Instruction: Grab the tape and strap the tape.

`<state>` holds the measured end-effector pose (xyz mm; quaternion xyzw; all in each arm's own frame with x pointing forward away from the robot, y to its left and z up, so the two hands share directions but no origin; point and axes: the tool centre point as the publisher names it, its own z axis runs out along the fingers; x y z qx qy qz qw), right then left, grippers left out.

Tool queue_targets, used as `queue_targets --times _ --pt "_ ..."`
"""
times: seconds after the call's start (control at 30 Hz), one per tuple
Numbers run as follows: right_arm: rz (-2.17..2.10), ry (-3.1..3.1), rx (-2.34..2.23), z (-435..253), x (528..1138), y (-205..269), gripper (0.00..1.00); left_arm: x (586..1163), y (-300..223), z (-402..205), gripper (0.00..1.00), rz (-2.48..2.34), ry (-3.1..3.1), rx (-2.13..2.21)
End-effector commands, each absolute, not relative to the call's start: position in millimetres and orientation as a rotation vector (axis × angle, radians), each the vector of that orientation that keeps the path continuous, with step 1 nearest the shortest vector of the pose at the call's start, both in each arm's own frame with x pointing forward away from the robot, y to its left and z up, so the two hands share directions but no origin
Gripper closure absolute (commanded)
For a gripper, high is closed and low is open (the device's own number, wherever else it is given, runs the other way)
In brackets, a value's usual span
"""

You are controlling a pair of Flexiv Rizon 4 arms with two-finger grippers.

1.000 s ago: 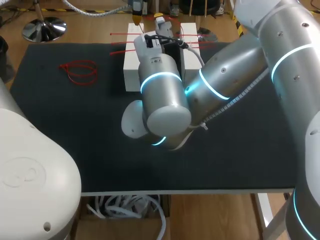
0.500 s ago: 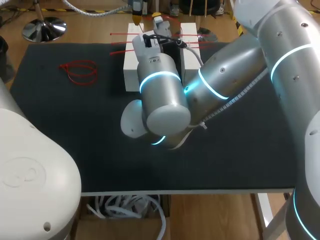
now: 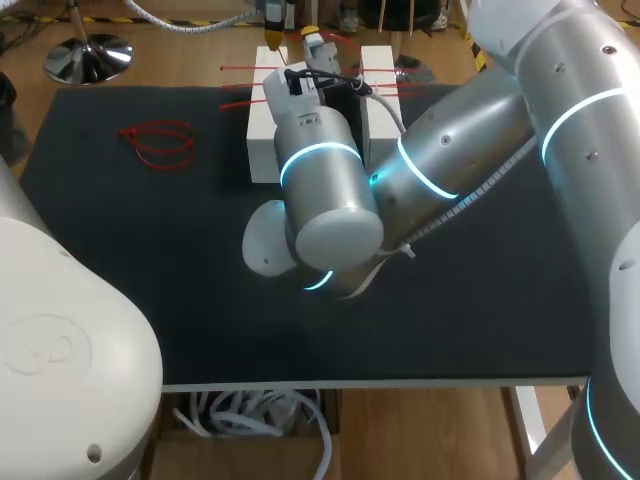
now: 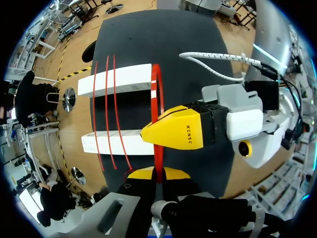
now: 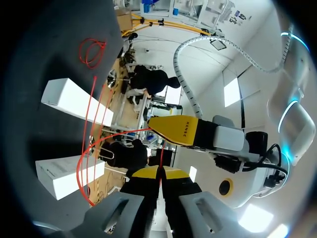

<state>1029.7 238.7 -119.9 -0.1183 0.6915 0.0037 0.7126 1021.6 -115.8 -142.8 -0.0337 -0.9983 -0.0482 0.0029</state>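
Left gripper (image 4: 156, 173) and right gripper (image 5: 161, 172) are each clamped on the red tape (image 4: 156, 99), held over the white blocks (image 4: 126, 79) at the desk's (image 3: 150, 250) far side (spares (image 4: 106, 109) lie across them). Looks mid-strap to me, so next is probably feeding the tail through and pulling it snug.

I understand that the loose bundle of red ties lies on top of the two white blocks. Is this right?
Not quite: the loose bundle of red ties lies on the black table, apart from the two white blocks. The head view shows it.
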Motion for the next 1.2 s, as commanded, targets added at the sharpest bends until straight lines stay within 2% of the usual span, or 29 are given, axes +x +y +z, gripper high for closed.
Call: queue_targets --times 0.03,1.2 --pt "0.01 1.539 -0.268 -116 1029 238 1.0 1021 -116 -143 1.0 -0.154 -3.131 -0.105" --pt "-0.023 1.523 -0.272 -115 1030 228 1.0 1021 -116 -143 1.0 -0.154 -3.131 -0.105"
